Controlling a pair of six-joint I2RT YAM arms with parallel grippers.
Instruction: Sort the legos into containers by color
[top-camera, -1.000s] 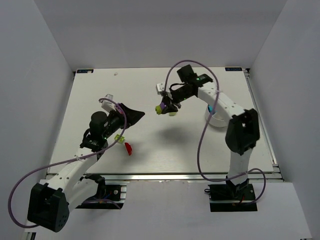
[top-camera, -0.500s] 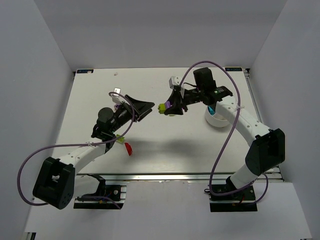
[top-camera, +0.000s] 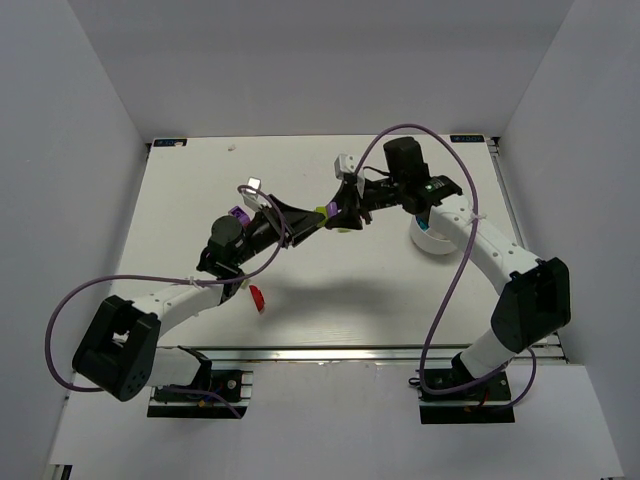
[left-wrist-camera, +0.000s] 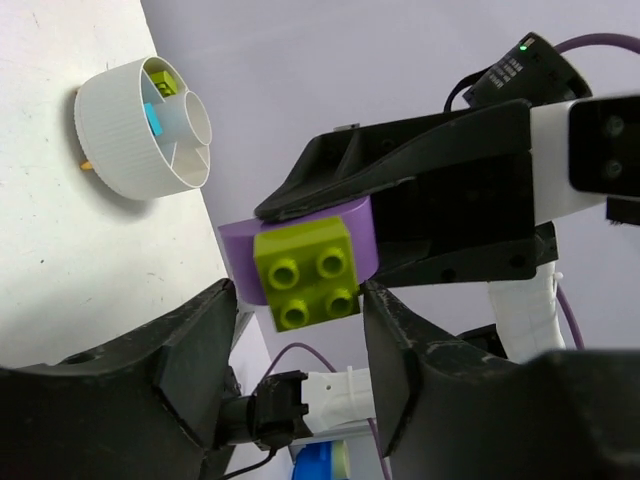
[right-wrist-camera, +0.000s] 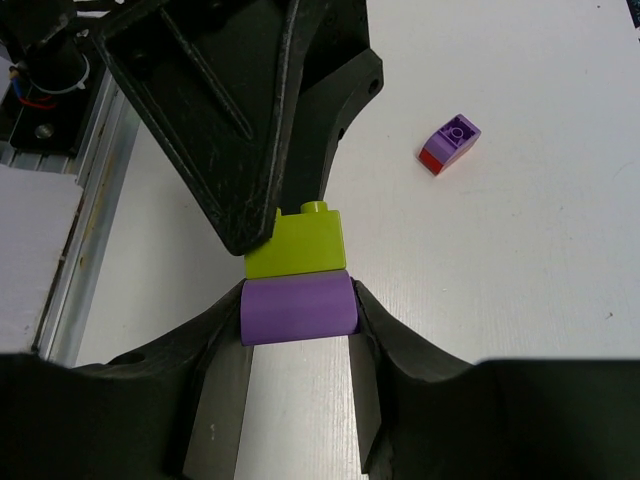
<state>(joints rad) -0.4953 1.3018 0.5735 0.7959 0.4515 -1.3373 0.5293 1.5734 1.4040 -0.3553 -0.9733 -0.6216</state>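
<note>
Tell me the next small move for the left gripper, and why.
Probably close the left gripper firmly on the lime brick. Its jaws bracket that brick in mid-air, while the right gripper clamps the purple brick stuck to it. The two colours must be pulled apart before sorting.

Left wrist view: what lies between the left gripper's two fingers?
A lime brick stacked on a purple brick, which the right gripper clamps; seen in the left wrist view.
</note>
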